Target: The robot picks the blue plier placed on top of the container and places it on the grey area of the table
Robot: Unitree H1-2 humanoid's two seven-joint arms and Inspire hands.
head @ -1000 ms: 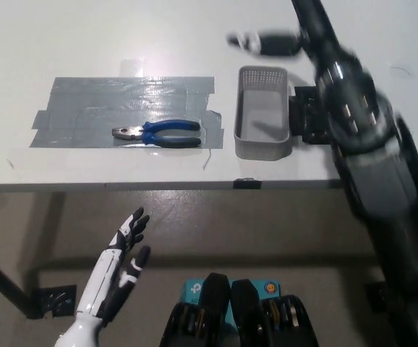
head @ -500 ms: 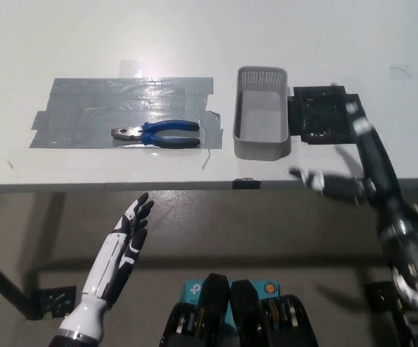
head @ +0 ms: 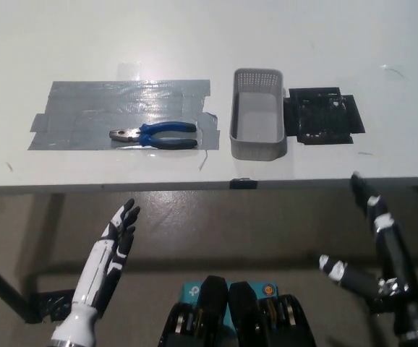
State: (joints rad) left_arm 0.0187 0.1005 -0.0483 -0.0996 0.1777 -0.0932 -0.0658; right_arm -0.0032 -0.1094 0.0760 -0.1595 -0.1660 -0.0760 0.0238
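Two robot hands are seen low in the frame, below the near edge of a white table, and neither is touching anything. The white left hand is shown at the lower left, raised on its slim forearm, with its fingers straight, slightly spread and empty. The black right hand is shown at the lower right, also held off the table, with its fingers splayed wide apart and nothing held between them.

On the table, the blue pliers are seen lying flat on the grey taped area, which fills the upper left part of the frame. The metal jaws are pointed toward the left edge of the picture, and the blue handles are turned toward the right, where they are slightly parted. The pliers are placed toward the lower right part of the grey patch, near its ragged right edge.

Just to the right of the tape, a grey perforated container is set upright in the upper middle of the frame, its long side running away from the table edge. Nothing is seen resting on its rim or inside it. A black patch is shown just beside the container's right wall. Both hands are kept well apart from the pliers and the container.
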